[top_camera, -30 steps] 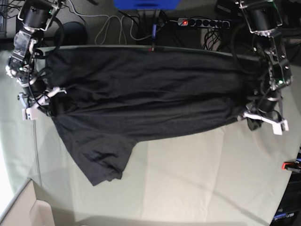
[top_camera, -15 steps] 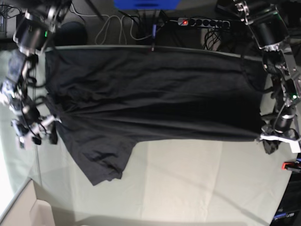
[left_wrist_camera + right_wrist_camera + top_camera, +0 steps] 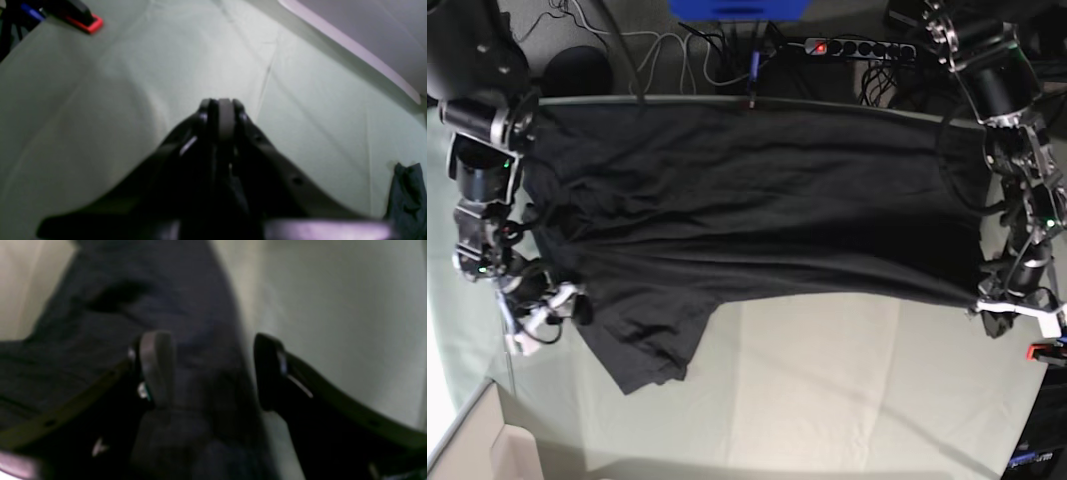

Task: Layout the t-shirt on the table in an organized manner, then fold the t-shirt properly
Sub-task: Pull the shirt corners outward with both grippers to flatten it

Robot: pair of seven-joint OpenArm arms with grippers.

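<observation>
The black t-shirt point(image 3: 757, 210) lies spread wide on the table point(image 3: 847, 390), one sleeve rumpled; no folding yet. The right gripper point(image 3: 213, 370) gapes wide over cloth, while the left gripper point(image 3: 222, 113) pinches the shirt's far edge.

The black t-shirt point(image 3: 747, 210) lies stretched wide between the two pincers, one sleeve flopped out just beside the right gripper point(image 3: 545, 312). The pale green table point(image 3: 827, 390) spreads beneath them, faintly creased.

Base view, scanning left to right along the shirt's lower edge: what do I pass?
Right hand, open at the shirt's left end → t-shirt spread across the table → left hand, shut at the right end → red clamp.
</observation>
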